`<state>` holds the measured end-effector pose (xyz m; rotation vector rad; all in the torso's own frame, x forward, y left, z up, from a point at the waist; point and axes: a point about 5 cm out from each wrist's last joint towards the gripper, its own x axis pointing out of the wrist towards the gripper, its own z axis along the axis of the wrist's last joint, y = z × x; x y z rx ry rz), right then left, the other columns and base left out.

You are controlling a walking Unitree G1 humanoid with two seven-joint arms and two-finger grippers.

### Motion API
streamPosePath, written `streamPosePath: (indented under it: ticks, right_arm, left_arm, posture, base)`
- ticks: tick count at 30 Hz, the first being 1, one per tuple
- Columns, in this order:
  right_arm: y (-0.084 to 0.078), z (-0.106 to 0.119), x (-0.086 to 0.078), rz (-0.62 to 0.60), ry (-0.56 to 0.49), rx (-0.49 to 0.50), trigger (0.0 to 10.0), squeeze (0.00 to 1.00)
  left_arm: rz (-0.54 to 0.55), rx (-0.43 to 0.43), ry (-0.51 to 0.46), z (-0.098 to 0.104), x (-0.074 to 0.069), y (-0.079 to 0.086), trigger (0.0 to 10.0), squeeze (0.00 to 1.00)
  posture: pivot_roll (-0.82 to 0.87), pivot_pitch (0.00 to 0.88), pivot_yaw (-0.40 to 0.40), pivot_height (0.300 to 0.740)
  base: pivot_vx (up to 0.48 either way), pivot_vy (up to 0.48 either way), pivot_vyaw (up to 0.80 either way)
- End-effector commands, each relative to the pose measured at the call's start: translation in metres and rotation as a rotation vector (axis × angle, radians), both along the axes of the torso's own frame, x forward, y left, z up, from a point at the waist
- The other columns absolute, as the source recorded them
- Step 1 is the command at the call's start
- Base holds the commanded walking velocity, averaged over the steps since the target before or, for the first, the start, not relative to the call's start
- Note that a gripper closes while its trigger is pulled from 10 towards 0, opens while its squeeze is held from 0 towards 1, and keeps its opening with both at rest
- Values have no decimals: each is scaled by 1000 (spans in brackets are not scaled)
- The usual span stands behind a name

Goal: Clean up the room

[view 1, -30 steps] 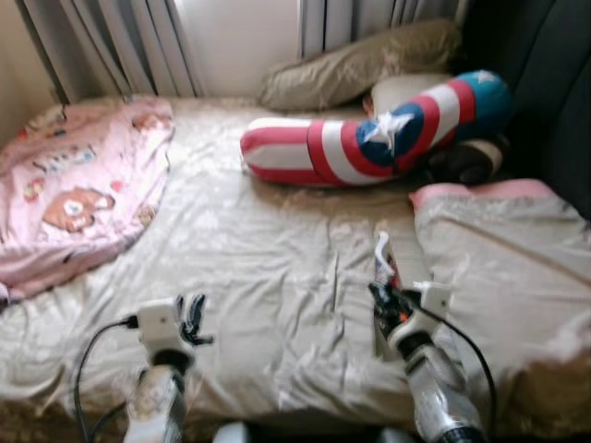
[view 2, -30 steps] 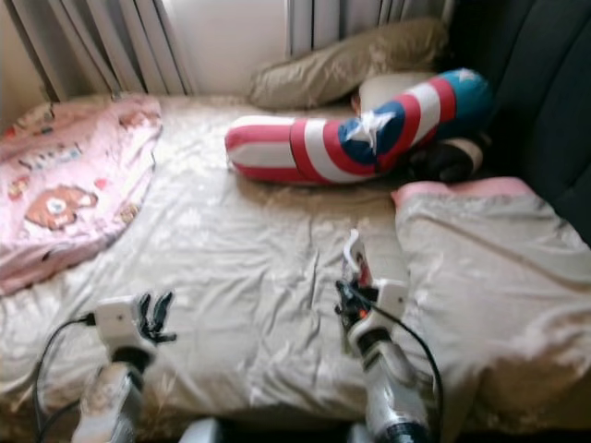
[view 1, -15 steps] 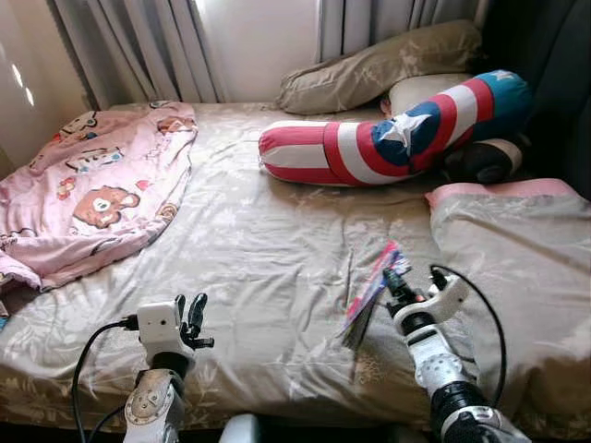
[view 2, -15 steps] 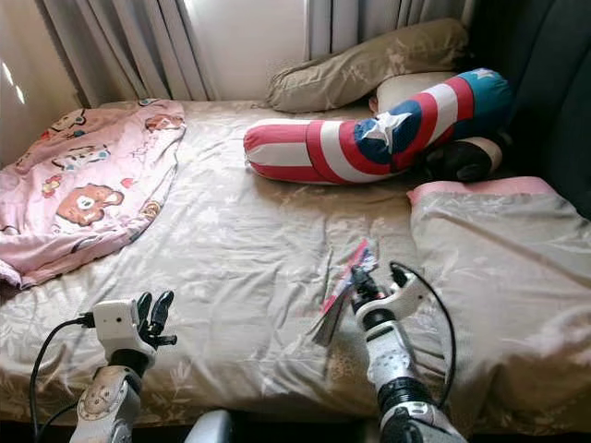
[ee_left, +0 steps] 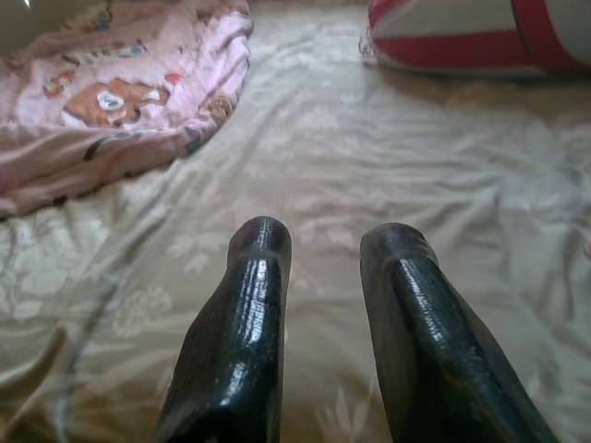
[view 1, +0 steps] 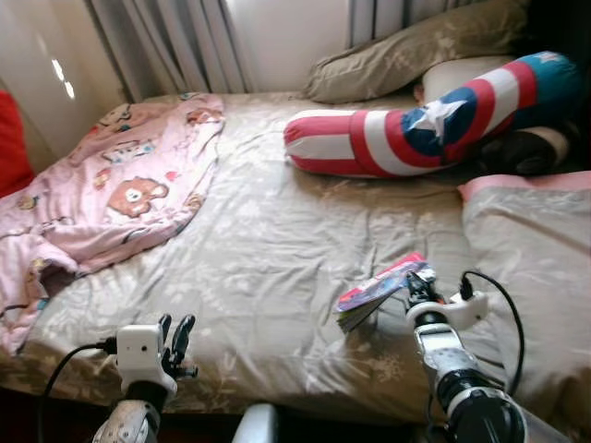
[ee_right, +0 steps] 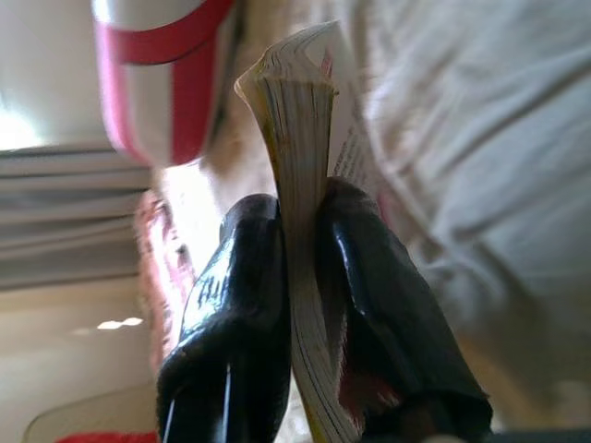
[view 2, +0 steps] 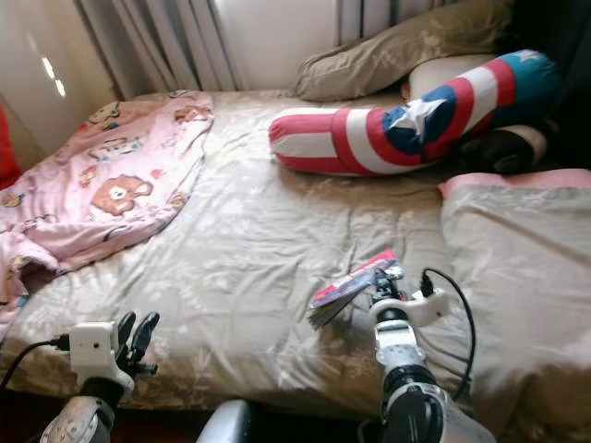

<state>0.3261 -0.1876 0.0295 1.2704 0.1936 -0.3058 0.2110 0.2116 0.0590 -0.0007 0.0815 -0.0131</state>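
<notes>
Pinching a thin book (view 1: pixel 380 290) by its edge, right end effector (view 1: pixel 421 288) holds it pointing leftward over the bed (view 1: pixel 268 240); left end effector (view 1: pixel 175 334), narrowly parted, empty.

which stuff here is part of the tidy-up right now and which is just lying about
In the job:
- book, clamped in the right gripper
- left gripper, fingers open, idle

Lying about:
- pink blanket
- striped pillow
- tan pillow
- folded cover

- Daylight comes through the window (view 1: pixel 286 37) behind the curtains (view 1: pixel 175 46), overexposed.
- The bed (view 1: pixel 268 249) is evenly lit and mildly soft.
- Right wrist view is fairly sharp close up.
</notes>
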Motion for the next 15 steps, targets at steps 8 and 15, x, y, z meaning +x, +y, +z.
streamPosePath:
  ticks: [8, 15]
  right_arm:
    - [-20, -36, -36, -126, 205, -31, 10000, 0]
    - [-28, -39, -40, -172, 232, -30, 10000, 0]
  left_arm:
    - [-73, 45, 40, 12, -27, -1, 10000, 0]
    - [-64, 58, 73, 20, -38, 4, 10000, 0]
  posture:
    - [258, 84, 160, 619]
    - [286, 147, 162, 619]
  base:
    - [0, 0, 0]
    - [0, 0, 0]
